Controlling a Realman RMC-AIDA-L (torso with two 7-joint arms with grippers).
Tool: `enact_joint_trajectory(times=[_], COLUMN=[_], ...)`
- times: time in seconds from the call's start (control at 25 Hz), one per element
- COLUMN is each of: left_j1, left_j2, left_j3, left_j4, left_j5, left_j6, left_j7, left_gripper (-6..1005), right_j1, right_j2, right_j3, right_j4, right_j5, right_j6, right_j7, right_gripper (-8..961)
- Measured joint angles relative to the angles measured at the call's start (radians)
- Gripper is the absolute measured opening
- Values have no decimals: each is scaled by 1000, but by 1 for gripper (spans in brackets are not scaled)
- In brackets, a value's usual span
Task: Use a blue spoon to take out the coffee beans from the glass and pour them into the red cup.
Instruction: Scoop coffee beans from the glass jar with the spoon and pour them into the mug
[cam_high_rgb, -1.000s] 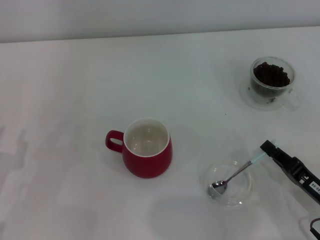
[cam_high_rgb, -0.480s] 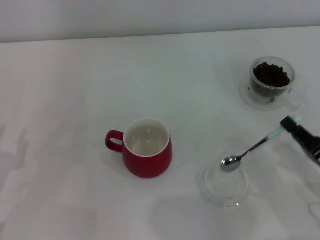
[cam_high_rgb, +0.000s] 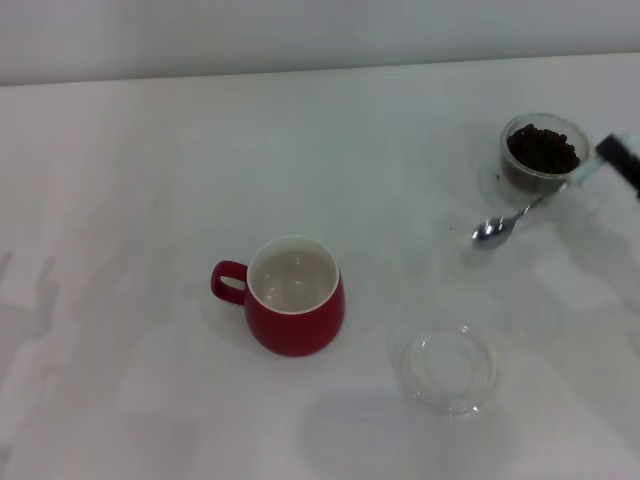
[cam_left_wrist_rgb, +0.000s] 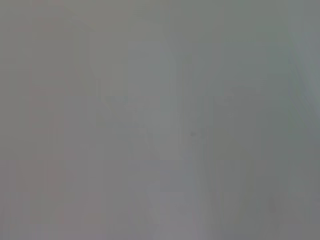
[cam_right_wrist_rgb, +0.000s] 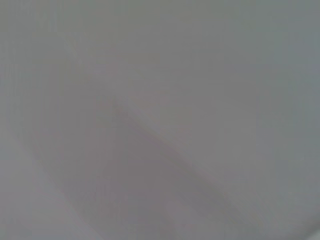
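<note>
Right gripper (cam_high_rgb: 620, 158) shows only as a dark tip at the right edge of the head view, most of it cut off by the frame, and it has hold of the blue spoon (cam_high_rgb: 522, 212) by the far end of the pale handle. The exact closure of its fingers around the handle cannot be made out, since the fingers themselves run out of the picture; only the handle meeting the dark tip is visible. The spoon hangs above the white table (cam_high_rgb: 150, 180), its thin stem slanting down and towards the left from the gripper, with the shiny bowl at the low end just beside the glass (cam_high_rgb: 545, 160) on its near left side. The bowl looks empty.

The glass sits at the far right of the table, and the coffee beans (cam_high_rgb: 543, 148) fill it as a dark heap. Its clear base and handle blur into the white surface and are hard to trace.

The red cup (cam_high_rgb: 296, 296) stands near the middle of the table, well apart from the glass, its loop handle pointing left and its white inside showing no beans. A shallow clear dish (cam_high_rgb: 449, 367) lies near the front, right of the cup, its rim faint against the table.

The left gripper shows in no view. Both wrist views give only a flat grey blur with nothing recognisable in them.
</note>
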Motion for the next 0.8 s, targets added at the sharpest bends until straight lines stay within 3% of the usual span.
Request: enact_joint_trajectory(times=[0.4,0.8], left_j1=[10,12], left_j2=[-1,-3], left_j3=[2,1], left_j4=[15,23], left_j5=[2,14], left_j6=[2,0], left_j7=[0,-1], left_gripper=[507,508], right_j1=[71,108], right_j2=[-3,-4], right_j3=[52,52], right_j4=[-221,-302], right_j5=[27,38], right_j6=[-44,-90], right_j7=[0,-76], right_gripper=[146,147])
